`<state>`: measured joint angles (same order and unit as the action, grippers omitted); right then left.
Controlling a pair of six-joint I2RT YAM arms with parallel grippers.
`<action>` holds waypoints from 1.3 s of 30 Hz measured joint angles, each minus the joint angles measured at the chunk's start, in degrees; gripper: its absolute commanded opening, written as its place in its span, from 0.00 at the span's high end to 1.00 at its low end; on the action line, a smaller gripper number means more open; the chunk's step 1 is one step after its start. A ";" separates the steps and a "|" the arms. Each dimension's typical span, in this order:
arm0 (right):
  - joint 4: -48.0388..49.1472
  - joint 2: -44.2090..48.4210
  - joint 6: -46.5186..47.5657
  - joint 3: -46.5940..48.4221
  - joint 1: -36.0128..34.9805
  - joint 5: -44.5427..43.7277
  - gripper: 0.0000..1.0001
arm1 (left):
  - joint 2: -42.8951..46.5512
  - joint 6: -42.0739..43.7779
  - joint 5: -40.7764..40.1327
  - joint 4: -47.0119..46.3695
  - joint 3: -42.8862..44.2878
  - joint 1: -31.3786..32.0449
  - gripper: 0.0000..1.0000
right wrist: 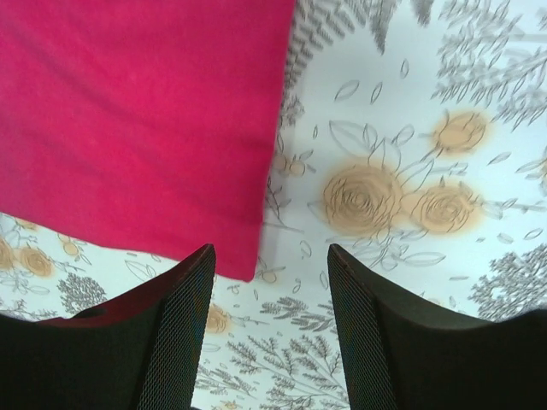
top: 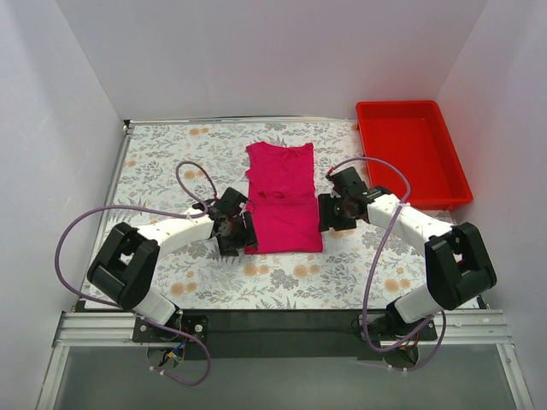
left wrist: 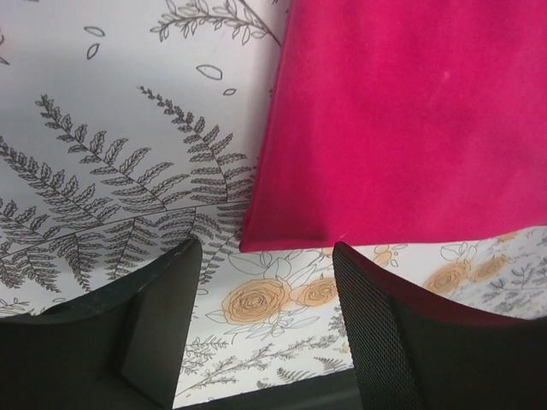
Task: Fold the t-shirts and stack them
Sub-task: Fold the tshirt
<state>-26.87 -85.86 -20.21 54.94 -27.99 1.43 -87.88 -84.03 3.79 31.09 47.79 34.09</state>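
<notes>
A magenta-pink t-shirt lies flat in the middle of the floral table, sleeves folded in to a long narrow shape, with its lower part folded up into a second layer. My left gripper is open and empty at the shirt's near left corner; in the left wrist view the corner lies just ahead of the jaws. My right gripper is open and empty at the shirt's right edge; in the right wrist view the near right corner lies by the left finger.
A bright red plastic bin stands empty at the back right. White walls enclose the table on three sides. The floral cloth covers the table.
</notes>
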 measured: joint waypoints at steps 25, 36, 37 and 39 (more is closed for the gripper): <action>-0.15 -2.93 -6.75 -4.00 -8.55 -4.76 0.52 | -5.14 -0.24 -9.22 1.36 4.33 5.57 0.92; -0.31 -4.66 -7.02 -3.96 -11.96 -7.54 0.54 | -5.14 -0.42 -9.09 1.18 4.22 5.64 1.00; -0.57 -4.96 -7.06 -3.69 -12.22 -7.87 0.55 | -5.11 -0.42 -9.09 1.18 4.22 5.64 1.00; -1.62 -6.05 -7.06 -2.64 -13.00 -9.25 0.58 | -5.11 -0.42 -9.09 1.11 4.15 5.64 1.00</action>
<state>-28.49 -91.92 -27.27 52.29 -40.99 -7.81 -92.99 -84.44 -5.30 32.21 51.94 39.72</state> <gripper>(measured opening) 0.454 0.045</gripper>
